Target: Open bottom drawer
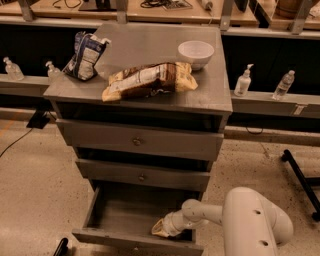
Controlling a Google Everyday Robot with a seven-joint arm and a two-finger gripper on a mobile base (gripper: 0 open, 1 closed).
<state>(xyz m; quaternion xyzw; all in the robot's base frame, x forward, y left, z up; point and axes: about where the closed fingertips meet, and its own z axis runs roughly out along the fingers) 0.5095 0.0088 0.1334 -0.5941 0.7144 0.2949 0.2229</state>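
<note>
Nearest, low at the right front of the chest (145, 45): a bulky, smooth white arm (255, 220), rounded like a capsule and narrowing to a ribbed, jointed wrist. Extends left from there into the chest's lowest compartment and ends in the tool (162, 229), a pale yellowish tip just inside the front board, right of centre. Shut; cannot tell whether holding anything.

Pulled well out of the chest's base: the bottom drawer (120, 212), a shallow box of grey-painted wood with a matt, scuffed floor, thin side walls and a low, wide front.

Above it in the chest, both pushed in: the middle drawer (165, 176), a similar low front with one small round knob, then the taller top drawer (165, 143), also with one central knob. Dark gaps between the fronts.

On the chest's flat grey top: a crinkly brown and yellow snack bag (147, 80) lying on its side near the front edge. Behind it to the right, a smooth round white bowl (196, 51). At the back left corner, a crumpled blue and white bag (85, 50) propped upright.

Around the chest's foot: pale speckled floor (40, 200). Behind the chest: a wood-topped bench (70, 7), and clear plastic bottles (283, 85) on a low ledge to either side.
</note>
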